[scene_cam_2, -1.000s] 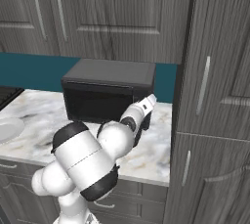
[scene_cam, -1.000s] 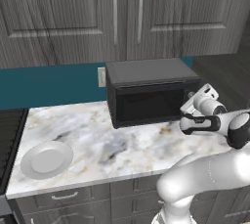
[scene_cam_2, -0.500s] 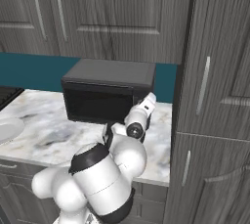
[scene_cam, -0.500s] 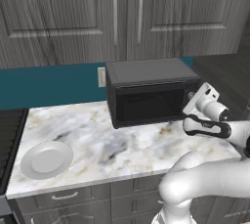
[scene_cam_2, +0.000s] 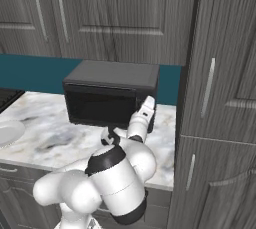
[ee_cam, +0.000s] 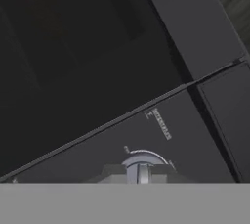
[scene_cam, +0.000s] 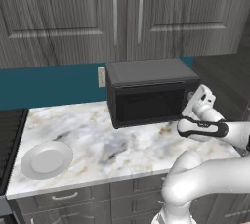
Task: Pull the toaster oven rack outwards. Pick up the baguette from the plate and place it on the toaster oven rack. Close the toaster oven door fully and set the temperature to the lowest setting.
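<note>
Left base view. We find the toaster oven [scene_cam: 151,92] standing at the back of the marble bench [scene_cam: 102,145], with the toaster oven door [scene_cam: 149,104] fully shut. The tool [scene_cam: 187,101] sits at the oven's right front edge, where the knobs are. Compared with a second ago the hand has eased slightly away from the panel and the arm has swung lower and further right. The plate [scene_cam: 47,159] lies well apart at the bench's left end and carries nothing; the baguette is not on it, so we judge it is already inside on the rack, though the dark glass hides this.

Right base view. The tool [scene_cam_2: 148,104] again points at the oven's right front, just beside the control strip. The forearm has rolled since the earlier pictures, consistent with a knob having been turned.

Hand view. A round knob [ee_cam: 140,168] with a pale arc and scale marks sits directly ahead at the bottom of the frame, very close. The fingertips themselves are not distinguishable here; we record the jaws as all but closed, only just beginning to part, and holding nothing we can confirm.

Judgement: rack, loaf and door steps appear complete. The slight parting suggests the knob is being let go; we cannot read from the scale whether the lowest setting has been reached.
</note>
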Robot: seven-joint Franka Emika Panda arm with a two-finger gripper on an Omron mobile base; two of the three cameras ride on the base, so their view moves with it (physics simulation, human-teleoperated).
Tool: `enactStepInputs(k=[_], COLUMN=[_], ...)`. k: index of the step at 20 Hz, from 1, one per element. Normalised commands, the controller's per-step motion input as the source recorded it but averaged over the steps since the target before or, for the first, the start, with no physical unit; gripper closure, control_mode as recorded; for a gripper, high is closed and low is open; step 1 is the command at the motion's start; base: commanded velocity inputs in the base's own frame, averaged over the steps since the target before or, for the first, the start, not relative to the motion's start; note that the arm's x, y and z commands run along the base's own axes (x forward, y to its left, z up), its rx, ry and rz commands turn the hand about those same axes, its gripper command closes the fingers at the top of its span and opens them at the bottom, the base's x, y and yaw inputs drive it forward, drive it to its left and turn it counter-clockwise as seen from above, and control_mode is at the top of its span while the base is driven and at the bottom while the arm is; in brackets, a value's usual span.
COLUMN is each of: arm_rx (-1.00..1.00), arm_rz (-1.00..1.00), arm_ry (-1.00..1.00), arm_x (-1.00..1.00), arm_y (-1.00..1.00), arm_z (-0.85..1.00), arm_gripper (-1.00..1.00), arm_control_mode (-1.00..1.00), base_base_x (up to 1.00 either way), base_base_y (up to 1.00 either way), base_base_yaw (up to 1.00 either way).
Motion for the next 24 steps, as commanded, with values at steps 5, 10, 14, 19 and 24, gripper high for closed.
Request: enactStepInputs(k=[5,10,14,19,24], arm_rx=[-0.19,-0.16,-0.12,-0.19,-0.14], arm_rz=[0.19,0.2,0.26,0.3,0.19], arm_ry=[0.06,0.05,0.08,0.07,0.05], arm_x=[0.24,0.17,0.04,0.07,0.0], arm_y=[0.0,0.0,0.0,-0.01,-0.31], arm_z=[-0.2,-0.18,-0.21,-0.35,-0.14], arm_gripper=[1.0,1.0,1.0,1.0,1.0], arm_control_mode=[-1.0,-1.0,-1.0,-1.0,-1.0], base_base_x=[0.0,0.0,0.0,0.0,0.0], base_base_y=[0.0,0.0,0.0,0.0,0.0], base_base_yaw=[0.0,0.0,0.0,0.0,0.0])
